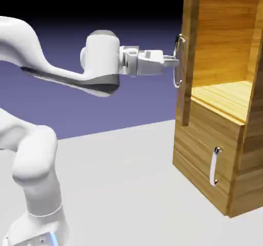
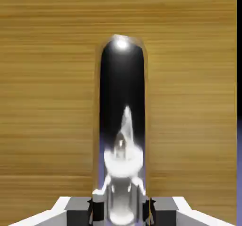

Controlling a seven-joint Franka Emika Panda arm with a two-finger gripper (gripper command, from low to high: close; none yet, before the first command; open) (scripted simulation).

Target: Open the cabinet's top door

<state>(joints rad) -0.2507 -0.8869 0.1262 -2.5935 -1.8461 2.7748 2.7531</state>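
Note:
The cabinet [image 1: 205, 152] of light brown wood stands at the exterior view's right. Its top door [image 1: 188, 59] is swung out and shows edge-on, so the upper compartment's inside [image 1: 226, 59] is in sight. My gripper [image 1: 173, 60] reaches level from the left and is shut on the door's long silver handle [image 1: 178, 67]. In the hand view the shiny handle [image 2: 122, 126] runs up from between my fingertips [image 2: 80, 211], large and close, with my gripper [image 2: 122, 211] closed around it. The door's wood grain [image 2: 47, 102] fills the space behind it.
Below the open compartment sits a smaller wood panel [image 1: 203, 137], closed, with a short silver handle [image 1: 214, 165]. The grey table [image 1: 118, 188] stretches between the robot's base and the cabinet. A sliver of blue backdrop [image 2: 239, 149] shows past the door's right edge in the hand view.

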